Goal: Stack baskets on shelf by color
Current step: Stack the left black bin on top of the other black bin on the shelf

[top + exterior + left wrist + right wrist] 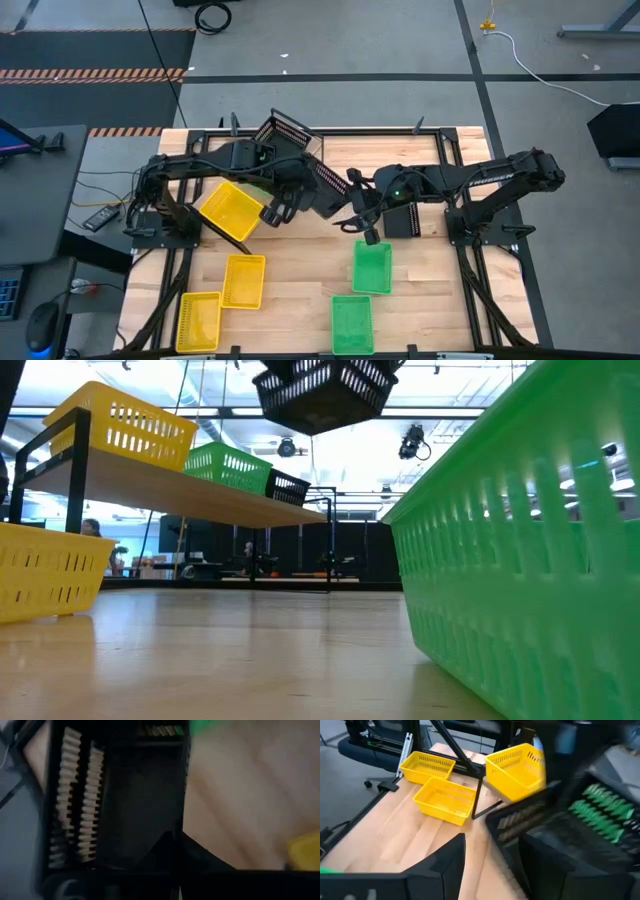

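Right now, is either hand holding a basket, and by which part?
The left hand is shut on a black basket, apparently at its rim. The right hand looks open and holds nothing.
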